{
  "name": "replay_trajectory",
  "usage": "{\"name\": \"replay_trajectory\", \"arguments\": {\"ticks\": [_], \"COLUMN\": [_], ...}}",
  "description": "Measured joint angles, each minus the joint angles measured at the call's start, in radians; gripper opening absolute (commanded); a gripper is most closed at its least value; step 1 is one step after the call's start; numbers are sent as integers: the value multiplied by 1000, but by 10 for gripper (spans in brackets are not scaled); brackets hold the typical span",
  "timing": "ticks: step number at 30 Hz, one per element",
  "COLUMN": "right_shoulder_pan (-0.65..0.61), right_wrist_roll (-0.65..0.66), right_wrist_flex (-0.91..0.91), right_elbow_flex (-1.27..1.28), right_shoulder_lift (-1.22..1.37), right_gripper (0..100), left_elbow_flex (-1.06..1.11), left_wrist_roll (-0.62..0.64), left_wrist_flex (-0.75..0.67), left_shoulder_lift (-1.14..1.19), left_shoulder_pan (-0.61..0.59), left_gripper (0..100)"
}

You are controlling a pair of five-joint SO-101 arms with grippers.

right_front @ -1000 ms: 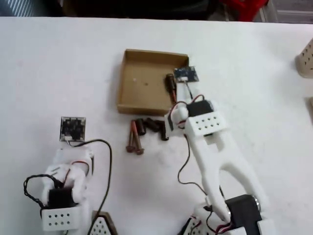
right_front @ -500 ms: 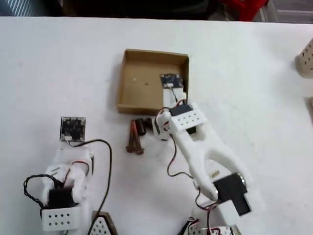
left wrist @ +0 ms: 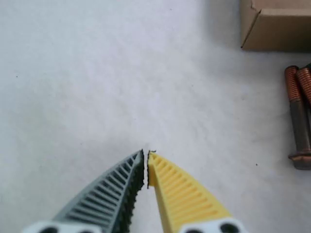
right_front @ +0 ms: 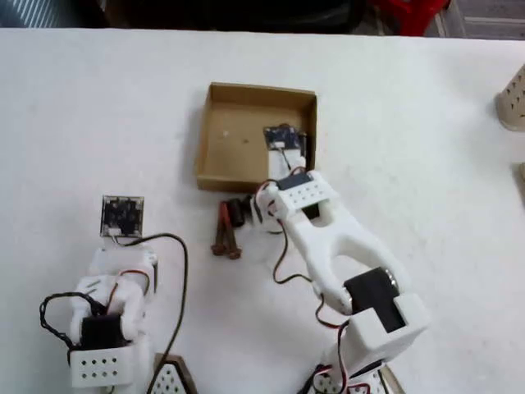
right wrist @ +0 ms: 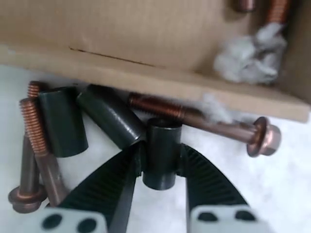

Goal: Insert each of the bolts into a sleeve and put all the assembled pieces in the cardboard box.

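I am clenching my right jaws on a dark sleeve (right wrist: pixel 162 153), one black ribbed finger (right wrist: pixel 109 187) pressing each side of it. The sleeve is pointing its open end toward the cardboard box (right_front: pixel 212 139), which is sitting in the upper centre of the high view on the white tabletop (right_front: pixel 410 98). My right arm (right_front: pixel 328 238) is stretching from the lower right of that view up to the box's near right corner. I cannot tell whether the sleeve is resting on the tabletop.

A copper bolt (right wrist: pixel 218 124) is lying along the outside of the box's near wall, passing just behind the gripped sleeve, with its flanged head on the bare tabletop. Two more sleeves (right wrist: pixel 62 121) are lying side by side next to the gripped one, the nearer of them touching it. Two further bolts (right wrist: pixel 36 141) are lying beside those, partly under the outer sleeve. Inside the box a tuft of white fluff (right wrist: pixel 250 53) is sitting in the corner, and the ends of two pieces (right wrist: pixel 277 9) are showing beyond it.

My left jaws are pressing together on nothing, the grey finger (left wrist: pixel 112 194) and yellow finger (left wrist: pixel 180 194) meeting at their tips over bare tabletop. My left arm (right_front: pixel 107 328) is sitting in the lower left of the high view, well apart from the box.
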Motion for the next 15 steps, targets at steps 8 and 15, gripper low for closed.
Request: {"name": "replay_trajectory", "arguments": {"ticks": [8,15], "right_shoulder_pan": [15,71], "right_wrist_roll": [2,2], "right_wrist_flex": [89,287], "right_elbow_flex": [-3,6], "right_shoulder_lift": [-38,-224], "right_gripper": [17,17], "left_elbow_flex": [0,0], "left_wrist_roll": [0,0], "left_wrist_flex": [0,0], "left_shoulder_lift": [0,0], "left_shoulder_pan": [0,0], "left_gripper": [42,42]}}
